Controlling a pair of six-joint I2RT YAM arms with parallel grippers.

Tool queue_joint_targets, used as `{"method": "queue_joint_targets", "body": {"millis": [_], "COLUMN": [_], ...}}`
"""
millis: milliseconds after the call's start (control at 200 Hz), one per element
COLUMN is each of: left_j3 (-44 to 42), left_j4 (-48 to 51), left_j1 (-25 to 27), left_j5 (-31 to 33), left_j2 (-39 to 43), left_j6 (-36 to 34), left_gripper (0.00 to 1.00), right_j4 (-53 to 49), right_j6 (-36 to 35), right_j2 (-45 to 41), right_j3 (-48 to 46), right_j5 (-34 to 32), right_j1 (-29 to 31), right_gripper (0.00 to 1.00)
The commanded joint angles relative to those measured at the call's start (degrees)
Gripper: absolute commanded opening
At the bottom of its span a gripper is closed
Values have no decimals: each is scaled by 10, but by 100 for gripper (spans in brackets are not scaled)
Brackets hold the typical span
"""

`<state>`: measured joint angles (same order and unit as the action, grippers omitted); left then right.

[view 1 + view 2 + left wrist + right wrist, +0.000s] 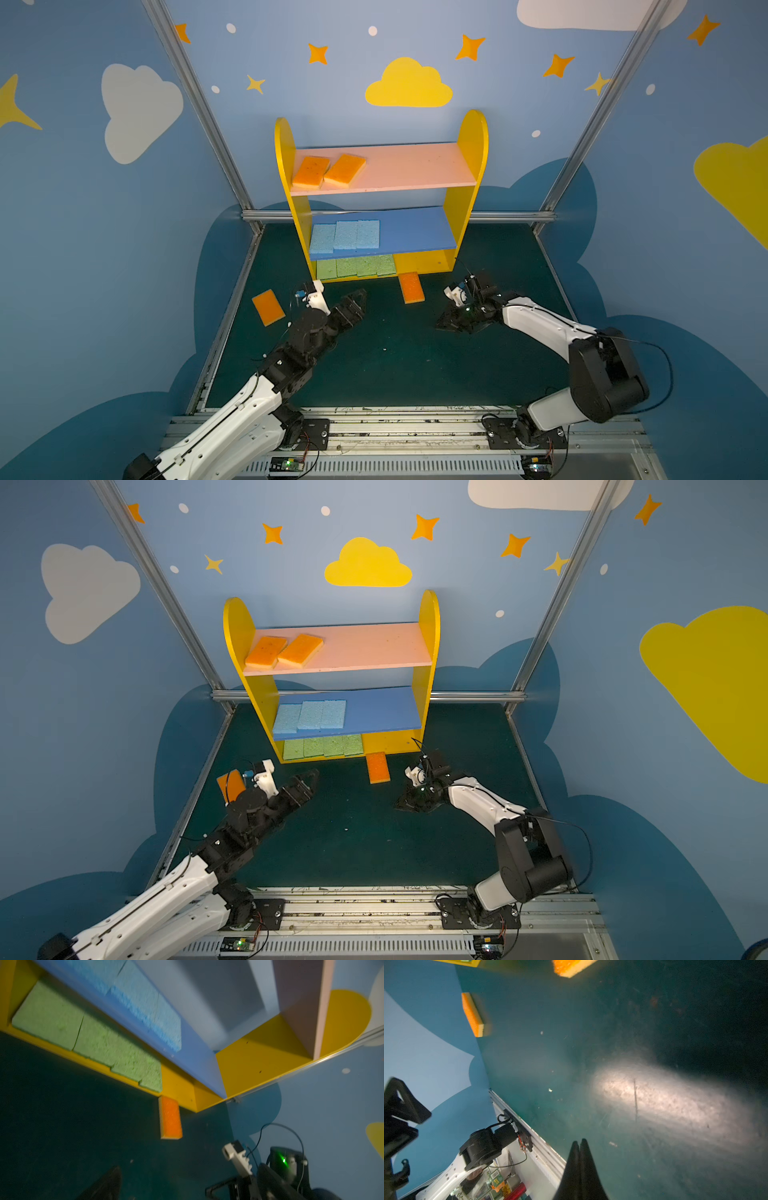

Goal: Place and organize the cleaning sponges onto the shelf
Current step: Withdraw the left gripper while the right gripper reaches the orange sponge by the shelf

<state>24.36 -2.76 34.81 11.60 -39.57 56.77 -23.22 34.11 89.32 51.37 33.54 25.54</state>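
The shelf (473, 137) stands at the back of the green mat (415, 365). At the left end of its pink board (407, 166), two orange sponges (309, 171) lie side by side, touching. Three blue sponges (346, 235) sit in a row at the left of the blue board (415, 232). Four green sponges (357, 267) make a row on the yellow bottom board (424, 259), also at the left.

Two more orange pads lie loose on the mat. The front sponge (411, 287) rests flat, orange face up. One short end is right at the shelf's bottom front edge, just to the right of the green row. The side sponge (268, 306) lies flat near the left wall.

The left claw (358, 303) is well above the mat between these two, its jaws apart and holding nothing. The side sponge is near it, on the left beside the wrist. The front sponge lies ahead and to the right, clear of it. In the left wrist view the front sponge (170, 1118) has bare mat between it and the claw. Both fingers show there, at the picture's bottom edge.

The right claw (440, 325) is low over the mat on the right, pointing toward the middle. Its jaws are pressed together on nothing, which is plain in the right wrist view (579, 1142). The front sponge lies farther back and to its left, apart from it.
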Motion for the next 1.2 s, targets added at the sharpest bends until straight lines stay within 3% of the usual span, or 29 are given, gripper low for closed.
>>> {"method": "queue_joint_targets", "body": {"millis": [0, 235, 611, 791, 946, 1196], "left_j3": [-35, -76, -93, -124, -120, -98], "left_j4": [39, 108, 100, 54, 34, -21], "left_j1": [1, 1, -9, -14, -23, -26], "left_j5": [-39, -20, -51, -54, -54, -64], "left_j2": [66, 156, 89, 58, 33, -41], "left_j6": [-11, -42, -71, -56, -56, -69], "left_gripper": [100, 100, 100, 100, 100, 100], "right_j4": [50, 57, 242, 258, 266, 286], "right_j6": [10, 16, 76, 92, 92, 77], "right_j2": [45, 154, 271, 329, 328, 248], "right_j3": [48, 165, 199, 241, 213, 78], "right_j5": [-23, -73, -82, -58, -51, -40], "right_j1": [10, 19, 12, 11, 14, 14], "right_gripper": [2, 0, 0, 0, 0, 0]}}
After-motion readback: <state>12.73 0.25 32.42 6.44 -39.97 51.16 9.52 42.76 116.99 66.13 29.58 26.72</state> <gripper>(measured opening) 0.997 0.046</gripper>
